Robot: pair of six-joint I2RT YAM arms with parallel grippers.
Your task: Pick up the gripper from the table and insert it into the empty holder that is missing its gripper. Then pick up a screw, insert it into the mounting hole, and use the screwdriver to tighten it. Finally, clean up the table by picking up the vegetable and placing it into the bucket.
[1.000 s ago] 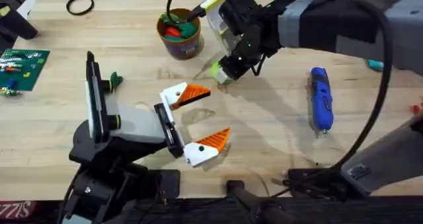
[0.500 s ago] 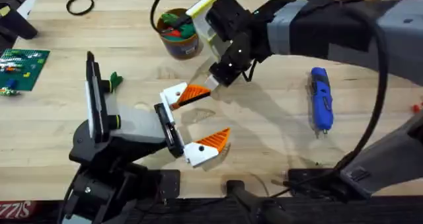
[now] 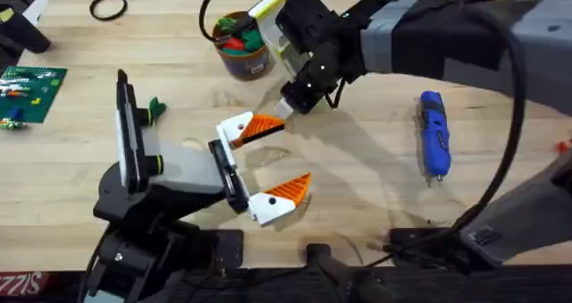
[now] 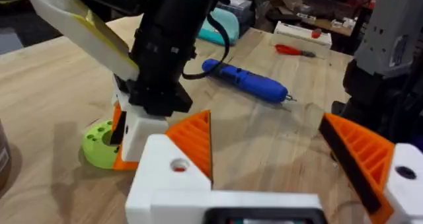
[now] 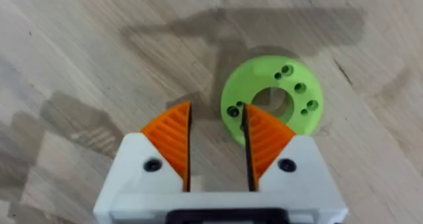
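Note:
My right gripper (image 3: 291,106) reaches across the middle and points down at the table, just right of the bucket (image 3: 243,60). Its orange pads (image 5: 173,135) stand a narrow gap apart over the rim of a flat green disc (image 5: 291,85) with small holes; they hold nothing. That disc (image 4: 99,145) lies on the wood beside the right fingertips. The left gripper (image 3: 290,155) rests wide open and empty near the table's centre. The blue screwdriver (image 3: 433,133) lies to the right. Red and green vegetables (image 3: 239,37) sit in the bucket. Holder and screw are out of view.
A green circuit board (image 3: 31,87) and a black ring (image 3: 107,8) lie at the far left. A small green piece (image 3: 157,109) sits beside the left arm. Bare wood stretches between the screwdriver (image 4: 244,82) and the grippers.
My right gripper has shifted a little left, toward the bucket and the left gripper's upper finger. It now covers the green disc in the overhead view. The left arm has not moved.

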